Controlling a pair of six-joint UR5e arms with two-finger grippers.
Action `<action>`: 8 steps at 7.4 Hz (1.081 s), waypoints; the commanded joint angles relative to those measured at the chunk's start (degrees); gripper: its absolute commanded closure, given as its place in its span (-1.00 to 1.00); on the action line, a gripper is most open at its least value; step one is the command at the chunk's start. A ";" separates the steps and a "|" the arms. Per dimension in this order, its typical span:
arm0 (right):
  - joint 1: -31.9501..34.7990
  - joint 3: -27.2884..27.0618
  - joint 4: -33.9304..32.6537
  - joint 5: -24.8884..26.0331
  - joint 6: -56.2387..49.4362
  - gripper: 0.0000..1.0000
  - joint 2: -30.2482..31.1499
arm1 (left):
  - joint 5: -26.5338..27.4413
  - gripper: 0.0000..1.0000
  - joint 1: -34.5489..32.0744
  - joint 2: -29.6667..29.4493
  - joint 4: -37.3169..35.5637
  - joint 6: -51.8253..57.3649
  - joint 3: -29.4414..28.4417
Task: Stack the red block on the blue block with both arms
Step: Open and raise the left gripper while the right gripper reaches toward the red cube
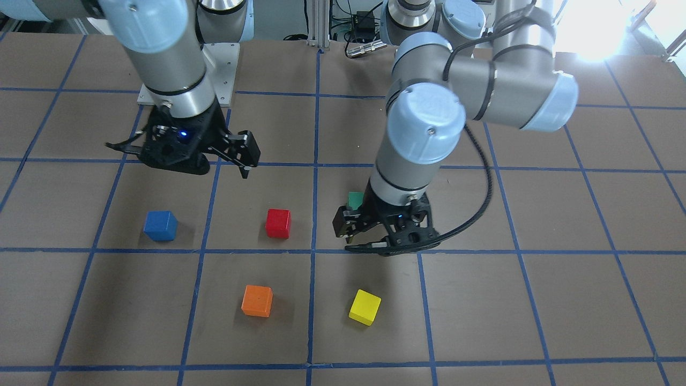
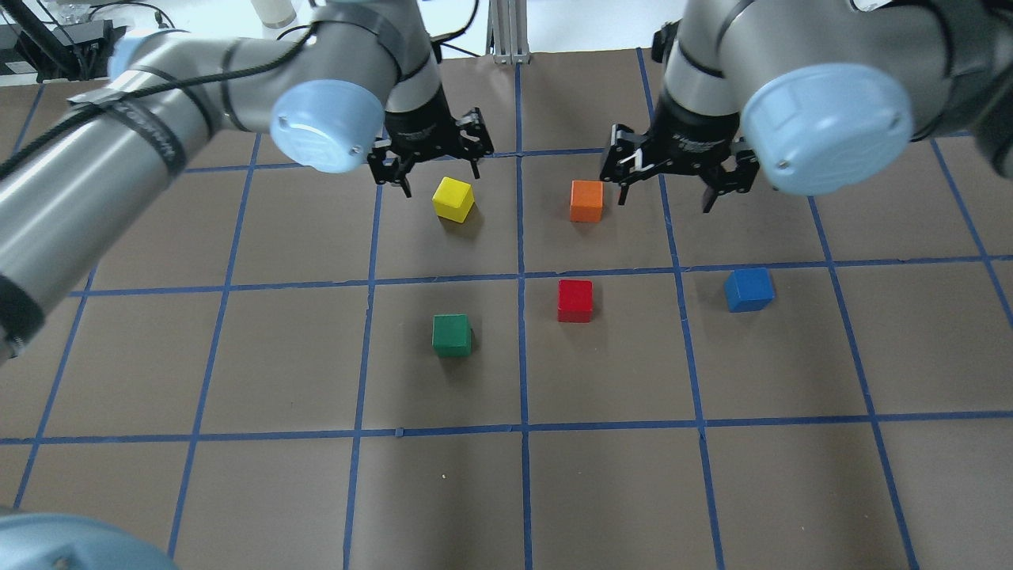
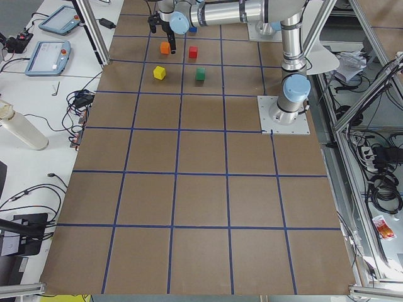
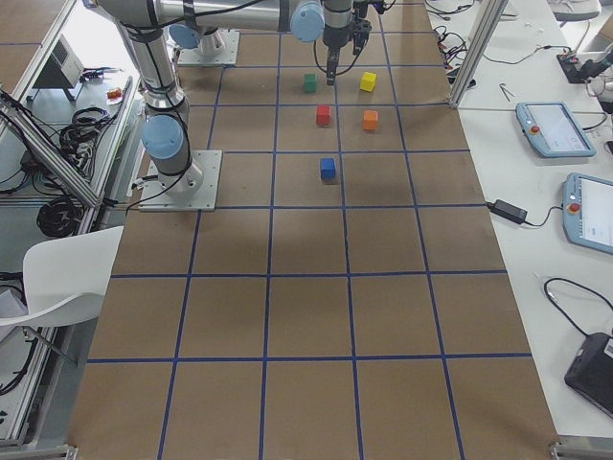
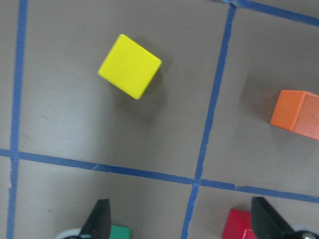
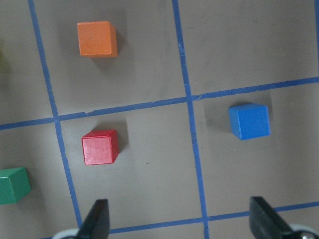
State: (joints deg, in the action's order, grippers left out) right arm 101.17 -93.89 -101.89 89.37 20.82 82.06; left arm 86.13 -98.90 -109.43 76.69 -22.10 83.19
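Red block (image 2: pixel 574 300) and blue block (image 2: pixel 749 289) sit apart, untouched; left gripper (image 2: pixel 439 170) and right gripper (image 2: pixel 665 198) hover empty, jaws spread, seemingly ready for pickup.

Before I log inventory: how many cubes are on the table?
5. In the overhead view, yellow cube and orange cube up top; green cube, red cube, blue cube below. None appears hidden.

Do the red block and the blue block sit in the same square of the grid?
No, a tape line runs between the red block and the blue block, so each sits in its own square.
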 commanded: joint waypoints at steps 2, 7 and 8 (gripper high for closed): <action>5.88 -4.01 -14.07 -0.24 11.13 -1.00 -10.48 | -0.26 -1.00 9.31 8.78 10.48 11.69 -0.14; 5.88 -10.68 -22.37 0.02 13.37 -1.00 -14.91 | 0.27 -1.00 11.27 13.45 12.26 14.89 2.14; 5.88 -11.05 -22.56 0.19 13.02 -1.00 -14.91 | 0.27 -1.00 11.01 14.15 12.26 14.89 2.84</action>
State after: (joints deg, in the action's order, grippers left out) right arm 107.05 -103.92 -123.05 89.35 34.05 67.33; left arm 86.37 -87.75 -96.06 88.91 -7.28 85.14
